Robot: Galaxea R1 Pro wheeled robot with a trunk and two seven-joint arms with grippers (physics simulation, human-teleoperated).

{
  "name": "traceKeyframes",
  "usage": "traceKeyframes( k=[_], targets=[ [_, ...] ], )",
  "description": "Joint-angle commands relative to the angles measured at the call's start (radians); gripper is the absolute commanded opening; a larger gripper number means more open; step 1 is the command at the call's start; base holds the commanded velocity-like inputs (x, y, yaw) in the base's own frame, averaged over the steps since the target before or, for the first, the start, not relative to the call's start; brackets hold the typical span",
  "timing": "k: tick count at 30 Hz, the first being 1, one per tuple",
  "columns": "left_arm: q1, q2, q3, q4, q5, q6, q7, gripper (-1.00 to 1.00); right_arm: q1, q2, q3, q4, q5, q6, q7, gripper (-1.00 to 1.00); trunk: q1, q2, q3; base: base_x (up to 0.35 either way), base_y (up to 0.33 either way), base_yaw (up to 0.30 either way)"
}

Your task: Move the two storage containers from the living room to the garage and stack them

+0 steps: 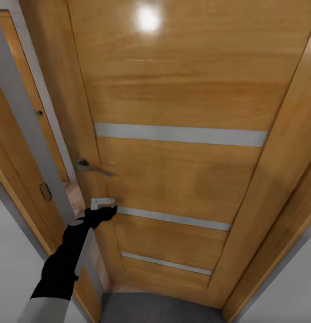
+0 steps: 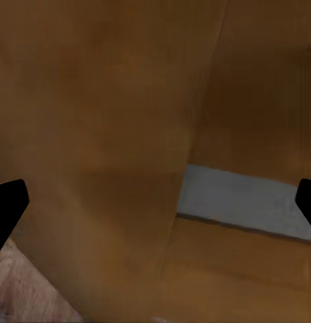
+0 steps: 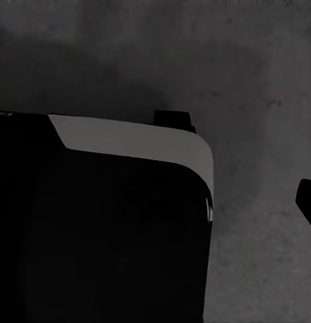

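The head view faces a wooden door (image 1: 182, 89) at close range, its panel of warm orange-brown wood crossed by three pale grey horizontal strips (image 1: 180, 134) and showing a bright round light reflection near the top. No writing, brand or label can be read on the door or elsewhere. A dark metal lever handle (image 1: 93, 167) sits at the panel's left edge, its lever pointing toward the panel's middle. The door stands slightly ajar: between its left edge and the grey door frame (image 1: 27, 130) a narrow gap shows a strip of light wood-plank floor (image 1: 76, 194) beyond. At the foot of the door lies a patch of dark grey concrete floor (image 1: 159, 309), with plain white wall (image 1: 11, 269) at either lower corner. The left arm (image 1: 67, 260) reaches forward and upward from the lower left, black at the forearm and white nearer the shoulder, wrist extended. The left gripper (image 1: 103, 204) is just below the lever handle, at the door's edge, near or against the wood; contact cannot be confirmed. In the left wrist view the two black fingertips (image 2: 7, 208) sit at opposite edges, spread wide with nothing between them, facing the door surface and one grey strip. The right wrist view looks down on concrete and part of the robot's black-and-white body (image 3: 101, 222); one fingertip (image 3: 309, 202) of the right gripper shows at the edge, so its spread cannot be told.
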Motion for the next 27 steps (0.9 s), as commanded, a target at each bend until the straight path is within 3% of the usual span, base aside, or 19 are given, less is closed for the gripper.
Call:
traceKeyframes(
  k=[1, 3, 4, 5, 7, 12, 13, 15, 16, 20, 27],
  targets=[
    [-0.017, -0.001, 0.002, 0.017, 0.0, 0.005, 0.001, 1.0, -0.001, 0.0, 0.001, 0.001, 0.005, -0.003, 0.0, 1.0, 0.0, -0.001, -0.001, 0.0, 0.0, 0.0],
    [-0.063, 0.001, 0.007, 0.095, 0.0, 0.005, 0.001, 1.0, -0.001, 0.0, 0.0, 0.001, 0.005, -0.003, 0.0, 1.0, 0.0, -0.001, -0.001, 0.0, 0.0, 0.0],
    [-0.183, 0.005, 0.068, 0.298, 0.0, -0.008, 0.001, 1.0, -0.001, 0.0, -0.001, 0.0, 0.005, -0.003, 0.0, 1.0, 0.0, -0.001, -0.001, 0.0, 0.0, 0.0],
    [-0.219, 0.006, 0.085, 0.353, 0.0, -0.011, 0.001, 1.0, -0.001, 0.0, -0.001, -0.001, 0.005, -0.003, 0.0, 1.0, 0.0, -0.001, -0.001, 0.0, 0.0, 0.0],
    [-0.28, 0.011, 0.1, 0.442, 0.0, -0.018, 0.001, 1.0, -0.001, 0.001, -0.002, -0.001, 0.005, -0.003, 0.0, 1.0, 0.0, -0.001, -0.001, 0.0, 0.0, 0.0],
    [-0.357, 0.011, 0.105, 0.56, 0.001, -0.048, 0.002, 1.0, -0.001, 0.001, -0.002, -0.001, 0.005, -0.003, 0.0, 1.0, 0.0, -0.001, -0.001, 0.0, 0.0, 0.0],
    [-0.386, 0.01, 0.105, 0.618, 0.002, -0.07, 0.002, 1.0, -0.001, 0.001, -0.002, -0.001, 0.005, -0.003, 0.0, 1.0, 0.0, -0.001, -0.001, 0.0, 0.0, 0.0],
    [-0.497, 0.006, 0.106, 0.851, 0.002, -0.202, 0.007, 1.0, -0.001, 0.001, -0.002, -0.001, 0.005, -0.003, 0.0, 1.0, 0.0, -0.001, -0.001, 0.0, 0.0, 0.0],
    [-0.511, 0.007, 0.106, 0.886, 0.002, -0.214, 0.016, 1.0, -0.001, 0.001, -0.001, -0.001, 0.005, -0.003, 0.0, 1.0, 0.0, -0.001, -0.001, 0.0, 0.0, 0.0],
    [-0.525, 0.008, 0.106, 0.91, 0.004, -0.276, 0.062, 1.0, -0.001, 0.001, -0.001, -0.002, 0.005, -0.003, 0.0, 1.0, 0.0, -0.001, -0.001, 0.0, 0.0, 0.0],
    [-0.517, 0.008, 0.104, 0.812, 0.005, -0.296, 0.065, 1.0, -0.001, 0.001, -0.001, -0.002, 0.005, -0.003, 0.0, 1.0, 0.0, -0.001, -0.001, 0.0, 0.0, 0.0]
  ],
)
